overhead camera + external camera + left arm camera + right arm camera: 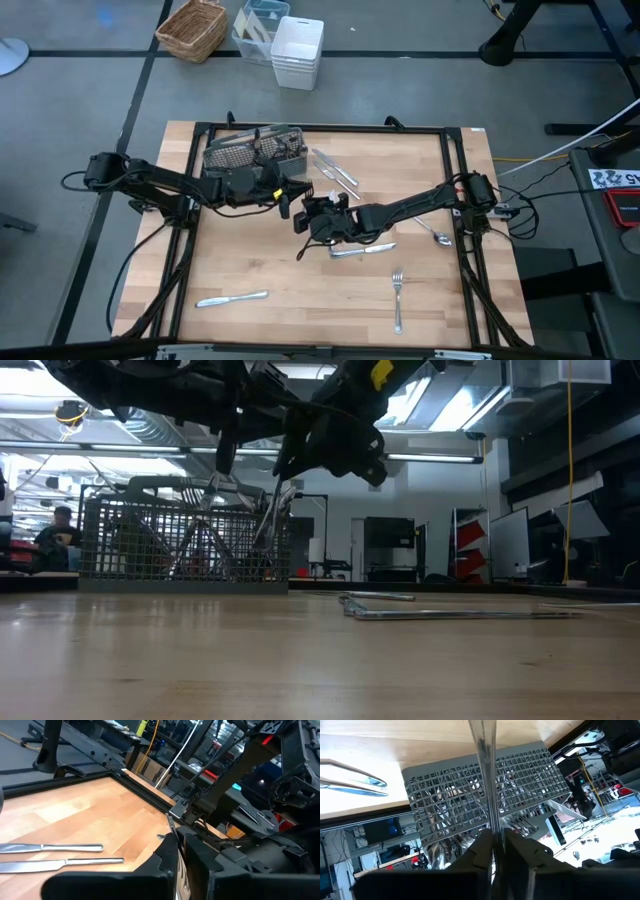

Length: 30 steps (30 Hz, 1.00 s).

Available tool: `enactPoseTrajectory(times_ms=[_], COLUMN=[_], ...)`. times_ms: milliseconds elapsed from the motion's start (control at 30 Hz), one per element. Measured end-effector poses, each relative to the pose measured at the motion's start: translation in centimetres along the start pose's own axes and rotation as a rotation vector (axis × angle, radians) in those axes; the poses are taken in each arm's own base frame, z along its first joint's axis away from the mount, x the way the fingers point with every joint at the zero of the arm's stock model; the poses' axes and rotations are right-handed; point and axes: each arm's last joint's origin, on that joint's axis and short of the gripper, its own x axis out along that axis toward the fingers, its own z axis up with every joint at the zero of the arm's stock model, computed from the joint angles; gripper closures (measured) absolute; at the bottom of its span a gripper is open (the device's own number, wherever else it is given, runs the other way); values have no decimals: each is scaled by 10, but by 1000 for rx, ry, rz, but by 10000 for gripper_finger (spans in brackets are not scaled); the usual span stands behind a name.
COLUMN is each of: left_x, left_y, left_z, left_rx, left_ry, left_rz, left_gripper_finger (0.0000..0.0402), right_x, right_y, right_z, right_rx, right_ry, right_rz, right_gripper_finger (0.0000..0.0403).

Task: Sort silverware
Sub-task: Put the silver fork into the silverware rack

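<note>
Both grippers meet above the table's middle, just near of the grey wire-mesh caddy [255, 150], which holds several silverware pieces [445, 852]. My left gripper [287, 200] is shut on a thin silver piece [173, 837] seen edge-on. My right gripper [306, 217] is shut on a silver utensil [487, 780] that points toward the caddy. I cannot tell whether both hold the same piece. Loose silverware lies flat on the table: two knives [335, 170], a knife [362, 250], a spoon [438, 237], a fork [398, 295] and another knife [232, 298]. My left gripper pinches the thin silver piece [176, 857] between its two fingers, and the piece sticks out past the fingertips [165, 862]. It is clear of the table. Which part of the piece the gripper has is hidden by the fingers. My right gripper pinches the utensil's slim shaft [492, 827] between its two fingers. The utensil runs on along the fingers and out past their tips, clear of the table. Its far end lies outside the wrist view.
The caddy stands at the table's far side, left of centre. A black frame [450, 135] rims the wooden table. On the floor beyond the far edge stand a wicker basket [193, 28] and white bins [297, 52]. Bare wood lies near the front left.
</note>
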Motion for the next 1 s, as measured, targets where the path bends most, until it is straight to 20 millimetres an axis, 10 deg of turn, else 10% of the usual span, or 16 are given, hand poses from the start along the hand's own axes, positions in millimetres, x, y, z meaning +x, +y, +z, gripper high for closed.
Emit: enactPoseTrajectory(times_ms=[600,1000], left_x=[-1,-13], left_y=[5,14], left_z=[4,32], left_rx=[75,120], left_ry=[-41,-142], left_rz=[54,73], left_gripper_finger=[401,401], right_x=[-8,-20], right_y=[-7,-4], right_z=[2,9], right_rx=[240,778], right_ry=[-9,235], right_rz=[-39,24], right_gripper_finger=[269,275])
